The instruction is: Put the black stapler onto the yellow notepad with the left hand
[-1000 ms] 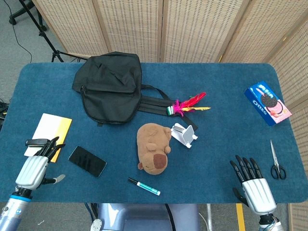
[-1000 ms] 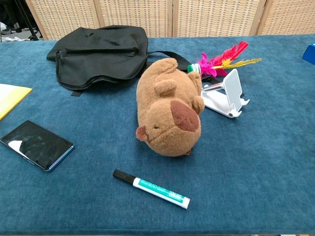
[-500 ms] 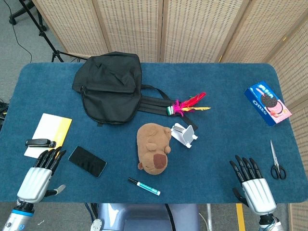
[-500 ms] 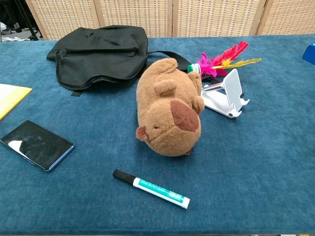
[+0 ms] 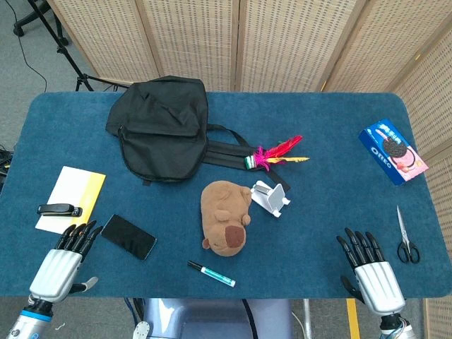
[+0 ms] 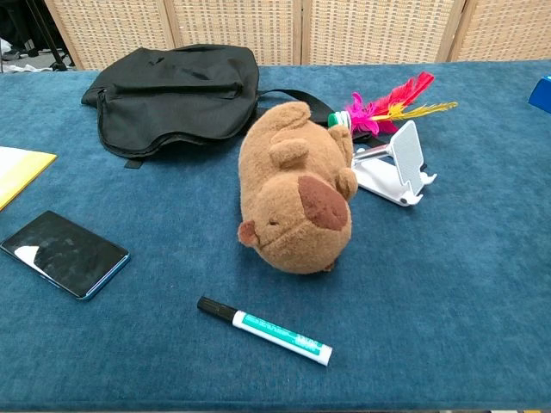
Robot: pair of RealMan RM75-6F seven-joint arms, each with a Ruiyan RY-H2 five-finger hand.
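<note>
Looks basically done: the stapler point(image 5: 59, 210) sits on the notepad's point(image 5: 78, 186) near edge. Left hand point(image 5: 62, 265) is just below it, fingers spread, holding nothing; right hand point(image 5: 372, 272) is empty too, fingers apart.

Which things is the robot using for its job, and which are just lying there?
For the job: black stapler, yellow notepad, left hand.

Just lying about: backpack, plush toy, phone, marker, phone stand, feathers, Oreo box, scissors.
</note>
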